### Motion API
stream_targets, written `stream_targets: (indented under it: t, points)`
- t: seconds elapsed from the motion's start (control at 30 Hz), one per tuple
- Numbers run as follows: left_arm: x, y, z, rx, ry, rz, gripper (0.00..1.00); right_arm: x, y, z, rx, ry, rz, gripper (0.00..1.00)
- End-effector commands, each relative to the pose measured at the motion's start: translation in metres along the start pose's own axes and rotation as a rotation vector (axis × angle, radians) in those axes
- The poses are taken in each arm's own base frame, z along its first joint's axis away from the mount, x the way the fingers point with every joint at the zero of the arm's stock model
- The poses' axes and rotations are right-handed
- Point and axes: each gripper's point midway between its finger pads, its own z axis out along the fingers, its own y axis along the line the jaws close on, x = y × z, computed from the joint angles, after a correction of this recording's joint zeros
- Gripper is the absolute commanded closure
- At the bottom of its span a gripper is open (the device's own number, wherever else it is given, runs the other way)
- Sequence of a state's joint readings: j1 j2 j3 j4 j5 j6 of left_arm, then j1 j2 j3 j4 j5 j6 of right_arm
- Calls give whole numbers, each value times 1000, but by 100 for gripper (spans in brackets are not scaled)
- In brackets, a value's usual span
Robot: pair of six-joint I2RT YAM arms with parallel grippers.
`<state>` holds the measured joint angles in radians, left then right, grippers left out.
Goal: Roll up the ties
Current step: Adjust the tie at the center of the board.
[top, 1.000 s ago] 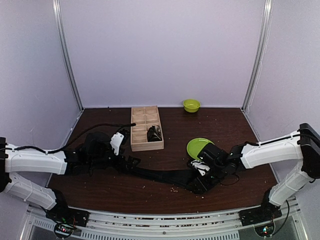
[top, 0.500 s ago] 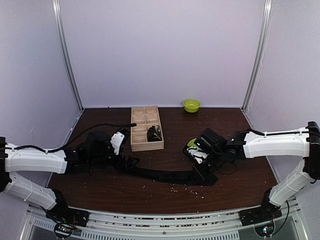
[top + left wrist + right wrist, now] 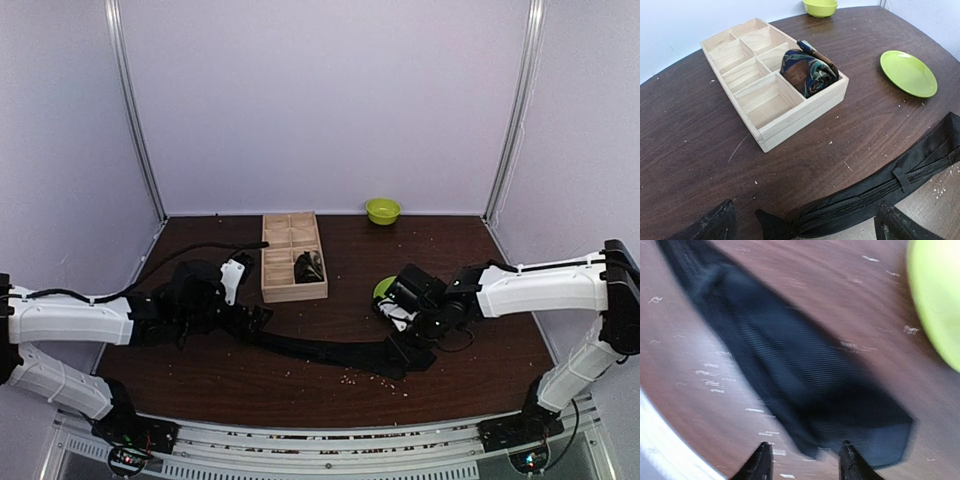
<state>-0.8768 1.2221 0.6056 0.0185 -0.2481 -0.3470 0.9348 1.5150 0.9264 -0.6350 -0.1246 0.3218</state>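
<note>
One black tie (image 3: 320,347) lies stretched across the brown table between my two arms. In the left wrist view its narrow, bunched end (image 3: 850,207) lies between my left gripper's wide-open fingers (image 3: 715,225). My left gripper (image 3: 805,210) shows in the top view (image 3: 255,318) at the tie's left end. My right gripper (image 3: 805,446) is open and hovers just over the tie's wide pointed end (image 3: 805,385), with nothing between its fingers. It shows in the top view (image 3: 405,345) at the tie's right end.
A wooden compartment box (image 3: 285,262) stands behind the tie and holds a rolled patterned tie (image 3: 807,70). A green plate (image 3: 907,72) lies right of the box, partly under my right arm. A green bowl (image 3: 382,210) sits at the back wall.
My right gripper rose toward the green plate, then came back down over the tie's wide end. The tie's right end shifted a little. My left arm hardly moved.
</note>
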Motion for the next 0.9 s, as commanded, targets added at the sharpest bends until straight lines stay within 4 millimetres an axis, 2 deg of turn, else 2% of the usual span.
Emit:
stream_targets:
  t: [0.0,0.1,0.2,0.27,0.47,0.57,0.7,0.77,0.87]
  points:
    - [-26,13,-13,-58,-116,-88,2,-18,49,-5,-122,-74,-37,45]
    - [-32,16,-16,-61,-143,-102,2,-22,50,10,-73,-54,-73,39]
    - [-35,15,-16,-64,-141,-89,2,-23,40,20,28,-13,-131,32]
    - [-34,16,-15,-71,-125,-79,2,-23,33,20,100,4,-172,27]
    - [-31,14,-14,-61,-119,-74,2,-9,10,18,213,51,-227,25]
    - [-30,13,-12,-57,-116,-74,2,-2,0,18,263,69,-249,16]
    - [-30,10,-11,-42,-114,-69,2,4,4,24,231,89,-264,0]
    - [-31,8,-10,-33,-114,-65,2,5,8,26,201,90,-267,1]
    - [-32,6,-11,-23,-117,-63,2,7,4,29,214,102,-275,1]
